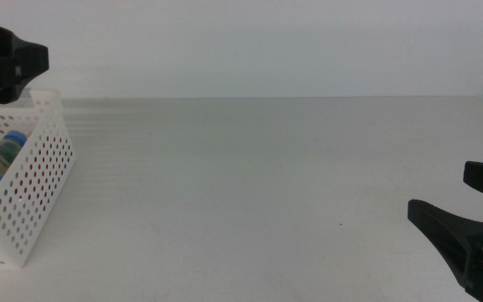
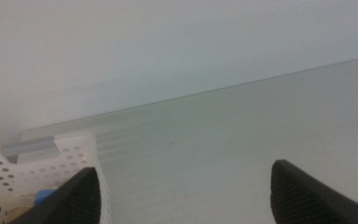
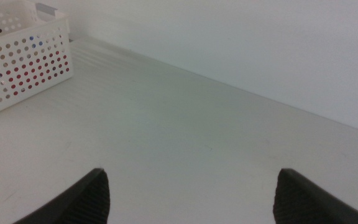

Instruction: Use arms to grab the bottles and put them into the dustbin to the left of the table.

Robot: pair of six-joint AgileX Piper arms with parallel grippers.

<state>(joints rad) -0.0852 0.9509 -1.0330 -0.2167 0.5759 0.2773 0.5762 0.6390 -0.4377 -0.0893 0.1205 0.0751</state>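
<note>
The white perforated dustbin (image 1: 32, 180) stands at the table's left edge. A bottle with a blue cap (image 1: 11, 141) and blue label lies inside it, and something red (image 1: 23, 183) shows through the wall holes. My left gripper (image 1: 15, 57) hovers above the dustbin's far end, open and holding nothing. Its wrist view shows the open left gripper (image 2: 185, 168) over the dustbin's rim (image 2: 48, 152) and a blue cap (image 2: 42, 198). My right gripper (image 1: 439, 191) waits open and empty high above the table's right side. From the open right gripper (image 3: 191, 173), the dustbin (image 3: 23, 56) lies far across the table.
The white-grey table (image 1: 258, 184) stretches between the two arms and ends at a pale wall (image 1: 267, 42) behind. The table's right edge runs close to the right gripper.
</note>
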